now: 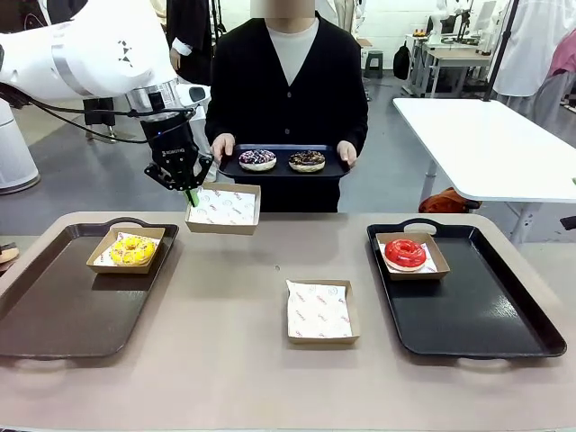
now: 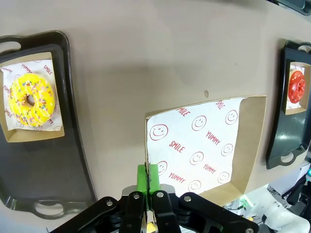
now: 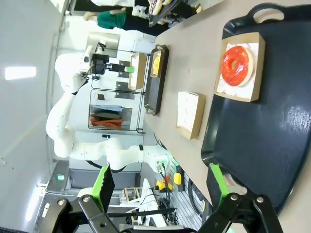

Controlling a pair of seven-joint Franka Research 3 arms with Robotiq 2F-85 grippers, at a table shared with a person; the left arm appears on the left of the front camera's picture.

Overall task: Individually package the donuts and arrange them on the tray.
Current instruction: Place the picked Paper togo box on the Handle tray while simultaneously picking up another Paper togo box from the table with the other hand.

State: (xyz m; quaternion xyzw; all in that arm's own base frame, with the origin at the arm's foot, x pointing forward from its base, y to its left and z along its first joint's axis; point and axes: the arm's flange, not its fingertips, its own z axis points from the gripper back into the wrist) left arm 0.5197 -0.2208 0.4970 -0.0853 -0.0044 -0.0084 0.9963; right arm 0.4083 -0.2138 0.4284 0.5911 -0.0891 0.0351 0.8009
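Note:
My left gripper (image 1: pixel 191 194) is shut on the left wall of an empty paper-lined box (image 1: pixel 223 209) and holds it above the table's far side. The left wrist view shows the green pads (image 2: pixel 142 177) pinching that box (image 2: pixel 204 145). A yellow-iced donut (image 1: pixel 132 249) (image 2: pixel 31 99) sits in a box on the left tray (image 1: pixel 54 306). On the right tray (image 1: pixel 486 315) a red-iced donut (image 1: pixel 405 253) (image 3: pixel 236 65) lies boxed. The person holds a small tray (image 1: pixel 281 170) with a dark sprinkled donut (image 1: pixel 257 159) and a chocolate one (image 1: pixel 307 160). My right gripper (image 3: pixel 160 182) is open and points nearly level.
Another empty paper-lined box (image 1: pixel 321 311) (image 3: pixel 190 114) lies on the table between the two trays. A white table (image 1: pixel 486 144) stands behind at the right. Bare tabletop runs along the near edge.

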